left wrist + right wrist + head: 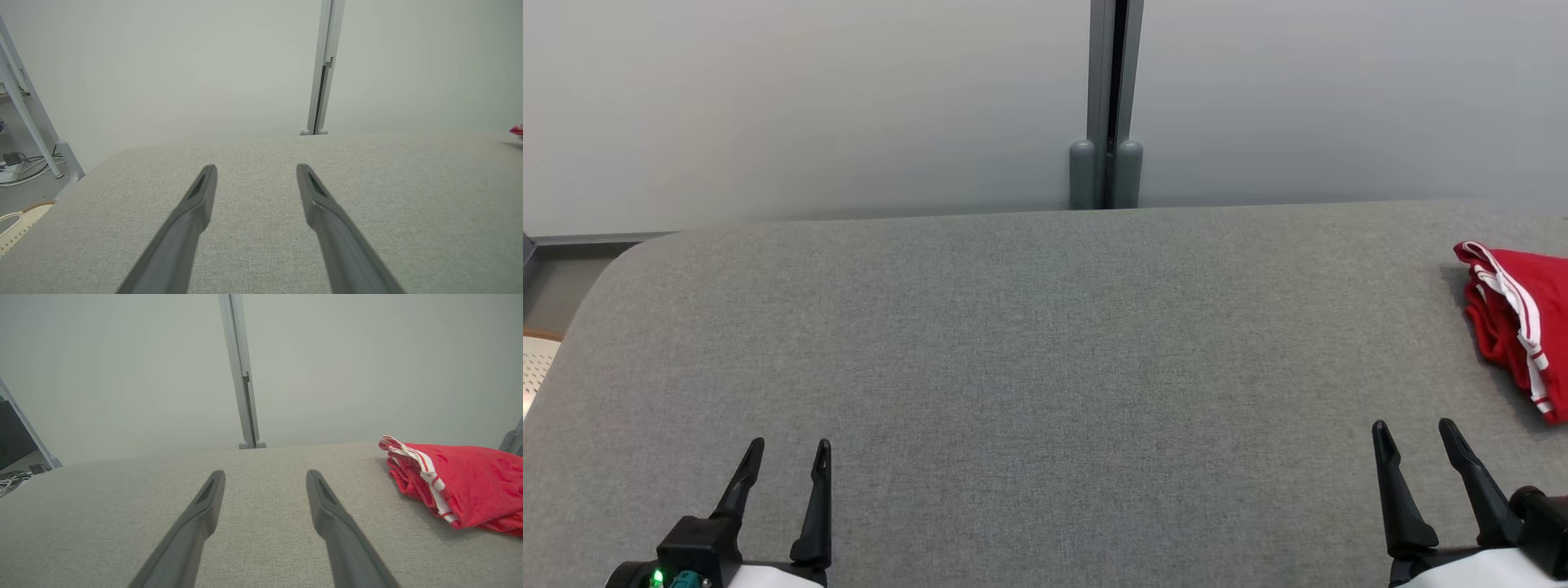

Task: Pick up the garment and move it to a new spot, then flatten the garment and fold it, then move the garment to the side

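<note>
A broad grey woven-fabric table [1045,367] with a rounded corner at 10 o'clock spreads across the head view. The red fabric garment with white stripe trim [1515,318] lies at 3 o'clock on that table, right at the picture's edge. It is bunched into a loose folded heap, with its white stripes running down the side that faces the middle (the frame cuts part of it off, so its full outline cannot be told). It rests on the cloth surface, apart from both claws.

The left gripper [789,447] sits at 7 o'clock, its two long dark fingers spread wide and pointing toward 12 o'clock with bare table between them. A small green light glows at its base. The right gripper [1413,427] sits at 5 o'clock, its fingers likewise parted and holding nothing, tilted slightly toward 11 o'clock. The garment is near the right gripper, toward 1 o'clock from its fingertips, and well apart from the left gripper.

In the right wrist view the parted fingers frame bare grey cloth, and the garment lies off at 3 o'clock with its layered edges showing. In the left wrist view a red sliver of it peeks in at 3 o'clock.

Behind the table at 12 o'clock, a grey metal vertical post [1115,106] divides two pale smooth wall panels [809,106]. At 9 o'clock in the left wrist view, dark cables [24,167] lie on the floor.
</note>
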Available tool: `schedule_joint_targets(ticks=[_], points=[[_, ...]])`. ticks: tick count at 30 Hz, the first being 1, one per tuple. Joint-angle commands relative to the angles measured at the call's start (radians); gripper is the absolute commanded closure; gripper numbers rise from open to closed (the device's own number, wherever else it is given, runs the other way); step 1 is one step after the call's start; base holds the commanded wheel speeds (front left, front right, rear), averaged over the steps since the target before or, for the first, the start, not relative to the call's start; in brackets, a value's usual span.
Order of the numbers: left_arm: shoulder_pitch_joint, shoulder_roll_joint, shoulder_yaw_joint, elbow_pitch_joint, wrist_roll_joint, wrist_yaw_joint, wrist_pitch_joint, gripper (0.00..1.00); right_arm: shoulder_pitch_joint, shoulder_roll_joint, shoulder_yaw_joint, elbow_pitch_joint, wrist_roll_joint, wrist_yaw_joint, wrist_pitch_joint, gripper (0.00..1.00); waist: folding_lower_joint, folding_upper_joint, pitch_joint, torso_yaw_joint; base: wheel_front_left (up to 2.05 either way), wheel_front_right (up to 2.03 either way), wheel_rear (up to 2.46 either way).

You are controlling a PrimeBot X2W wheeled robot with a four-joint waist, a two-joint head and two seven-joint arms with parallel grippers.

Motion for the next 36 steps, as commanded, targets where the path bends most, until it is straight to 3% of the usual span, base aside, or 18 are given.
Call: schedule_joint_targets(ticks=[1,36], points=[[0.008,0.007,0.0,-0.003,-0.005,-0.001,0.001,0.0,0.009,-0.001,-0.001,-0.006,-0.007,0.0,0.007,0.0,0.0,0.0,-0.011,-0.002,0.0,0.0,0.0],[-0.012,0.018,-0.033,0.022,-0.023,0.013,0.019,0.0,0.028,0.01,-0.003,-0.03,-0.022,0.0,0.044,0.0,0.0,0.0,-0.032,-0.001,0.0,0.0,0.0]])
